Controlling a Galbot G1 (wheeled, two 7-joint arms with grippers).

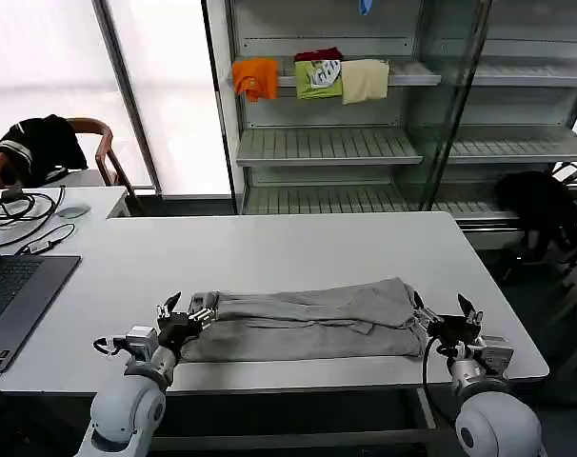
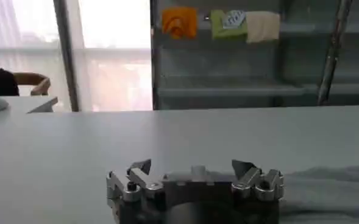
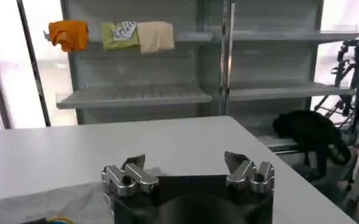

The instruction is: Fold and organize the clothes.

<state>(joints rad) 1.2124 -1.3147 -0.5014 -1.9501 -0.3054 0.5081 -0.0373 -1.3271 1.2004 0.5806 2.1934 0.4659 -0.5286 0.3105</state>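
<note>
A light grey shirt [image 1: 308, 322] lies folded into a long flat band across the near part of the white table [image 1: 269, 252]. My left gripper [image 1: 187, 311] sits open at the band's left end, fingers just touching or just off the fabric. My right gripper [image 1: 444, 315] sits open at the band's right end, close beside the cloth. The left wrist view has the open left gripper [image 2: 191, 167] low over the table with grey cloth [image 2: 331, 185] off to one side. The right wrist view has the open right gripper [image 3: 184, 163] with grey cloth [image 3: 45, 204] beside it. Nothing is held.
A laptop [image 1: 12, 295], cables [image 1: 22, 214] and a mouse [image 1: 72, 210] lie at the table's left. Behind stands a shelf rack [image 1: 365, 143] with orange [image 1: 256, 76], green [image 1: 319, 76] and cream [image 1: 365, 80] folded cloths. A black garment [image 1: 541, 205] lies at right, another on a chair [image 1: 41, 143].
</note>
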